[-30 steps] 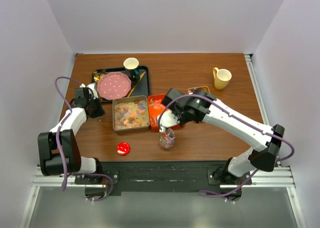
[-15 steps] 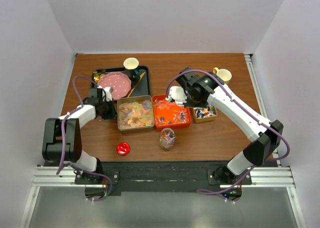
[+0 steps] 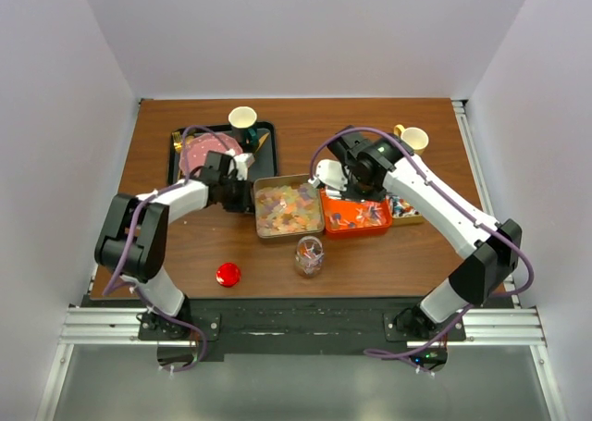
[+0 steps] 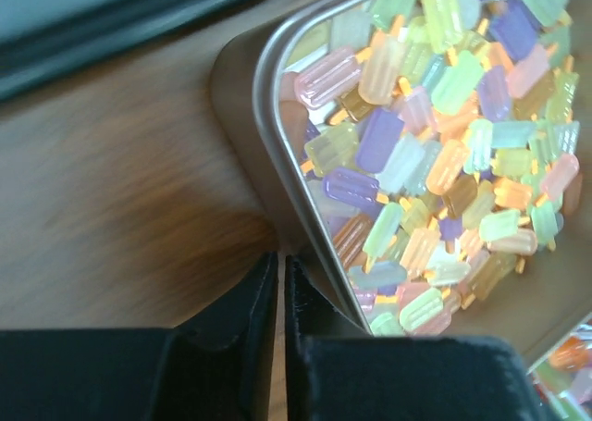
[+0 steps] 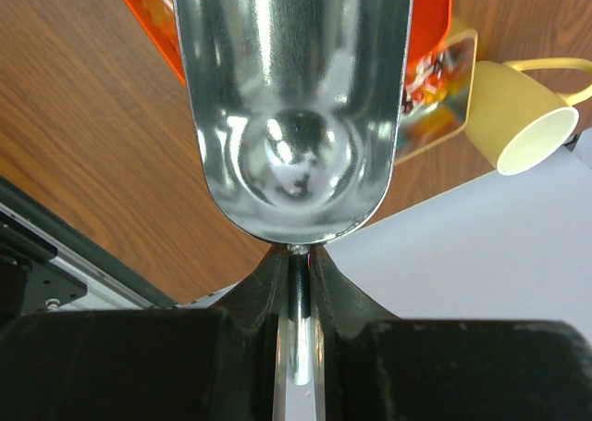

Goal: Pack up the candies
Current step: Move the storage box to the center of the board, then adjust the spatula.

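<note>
We have the pastel candies, little ice-lolly shapes in yellow, orange, pink, green and purple, heaped in a silver tin near the middle of the worktop. Right beside that tin on its right sits an orange tray with wrapped candies scattered across it. Further right again, a small gold tin holds more of the wrapped kind. Just near of the silver tin a clear jar stands upright with a few sweets inside, apart from the tin.

Now the arms. The left tool is down low at the silver tin's left side, by a rounded corner. Its fingers are clenched almost together with only a thin slit between them and nothing in it, and one finger is right up against the tin's outer wall.

The right tool is clamped on the thin handle of a shiny metal scoop, and the scoop's bowl hangs over the far edge of the orange tray.

Further out, we spot a yellow mug at the far right. At the far left is a black tray carrying a pink plate and a dark green cup. A small red disc lies at the near left.
</note>
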Motion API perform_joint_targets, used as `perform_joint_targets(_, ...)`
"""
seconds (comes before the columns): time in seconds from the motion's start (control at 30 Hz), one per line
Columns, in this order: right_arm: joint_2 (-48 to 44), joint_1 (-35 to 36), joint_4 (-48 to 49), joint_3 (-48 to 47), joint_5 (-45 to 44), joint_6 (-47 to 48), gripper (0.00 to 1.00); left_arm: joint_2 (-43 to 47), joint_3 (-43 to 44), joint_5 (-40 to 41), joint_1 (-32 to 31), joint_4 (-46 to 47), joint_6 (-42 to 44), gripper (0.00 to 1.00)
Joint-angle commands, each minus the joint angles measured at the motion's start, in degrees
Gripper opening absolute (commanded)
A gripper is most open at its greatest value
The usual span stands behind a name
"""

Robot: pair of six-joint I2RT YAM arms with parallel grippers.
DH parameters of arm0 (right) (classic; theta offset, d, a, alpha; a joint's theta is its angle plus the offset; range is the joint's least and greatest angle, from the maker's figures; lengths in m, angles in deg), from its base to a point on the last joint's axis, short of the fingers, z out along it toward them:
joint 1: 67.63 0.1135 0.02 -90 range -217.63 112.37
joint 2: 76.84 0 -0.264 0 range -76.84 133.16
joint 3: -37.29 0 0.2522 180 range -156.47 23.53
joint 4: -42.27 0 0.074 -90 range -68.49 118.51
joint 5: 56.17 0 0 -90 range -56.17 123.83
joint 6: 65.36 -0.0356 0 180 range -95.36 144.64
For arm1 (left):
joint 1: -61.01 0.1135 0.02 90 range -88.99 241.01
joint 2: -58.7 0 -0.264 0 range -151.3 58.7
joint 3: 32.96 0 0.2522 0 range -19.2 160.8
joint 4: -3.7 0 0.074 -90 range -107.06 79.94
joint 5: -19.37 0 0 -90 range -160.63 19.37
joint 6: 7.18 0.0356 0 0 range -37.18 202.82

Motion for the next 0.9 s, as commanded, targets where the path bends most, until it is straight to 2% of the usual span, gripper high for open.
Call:
perform_joint_targets(0.0, 1.43, -0.09, 0.91, -2.09, 1.25, -1.16, 0.00, -2.21, 7.34, -0.61, -4.20, 1.97, -0.26, 0.22)
perform_joint_targets(0.1, 2.22, -0.09, 0.64, -3.23, 2.92, -0.89, 0.00, -1.51, 9.81, 2.22, -3.41, -3.74, 1.75, 0.38)
perform_joint_targets(0.17, 2.66, -0.09, 1.34, -3.50, 5.28, -0.46, 0.00, 0.94, 9.64, -0.04, -0.17, -6.03, 2.37, 0.44)
perform_joint_targets(0.27, 2.31, -0.09, 4.49, -3.06, 8.80, 1.21, 0.00, 4.37, 8.50, -10.39, 6.42, -5.87, 1.93, 0.50)
perform_joint_targets(0.3, 1.88, -0.09, 5.99, -2.02, 11.16, 1.57, 0.00, 4.99, 7.89, -19.65, 7.83, -5.17, 2.28, 0.52)
perform_joint_targets(0.37, 1.61, 0.08, 9.16, -1.65, 14.77, 3.14, 0.00, 6.31, 7.18, -30.50, 10.04, -0.69, 1.59, 0.54)
perform_joint_targets(0.4, 1.87, 0.08, 9.69, -2.44, 18.01, 3.24, 0.00, 6.49, 6.49, -39.43, 10.04, 1.41, 0.19, 0.56)
perform_joint_targets(0.5, 4.06, 0.70, 10.84, -5.42, 21.72, 2.45, 0.00, 6.76, 2.98, -49.76, 9.60, 17.29, -13.49, 0.59)
perform_joint_targets(0.53, 4.76, 1.05, 10.84, -5.87, 22.34, 2.71, 0.00, 6.67, 2.18, -51.02, 9.25, 25.17, -20.06, 0.59)
perform_joint_targets(0.6, 6.69, 2.80, 11.45, -6.75, 21.47, 3.41, 0.00, 6.14, 1.04, -53.39, 8.90, 29.54, -23.45, 0.60)
perform_joint_targets(0.87, 10.83, 9.83, 14.88, -9.13, 19.37, 1.04, 0.00, 5.53, -0.46, -51.12, 7.40, 30.09, -24.17, 0.59)
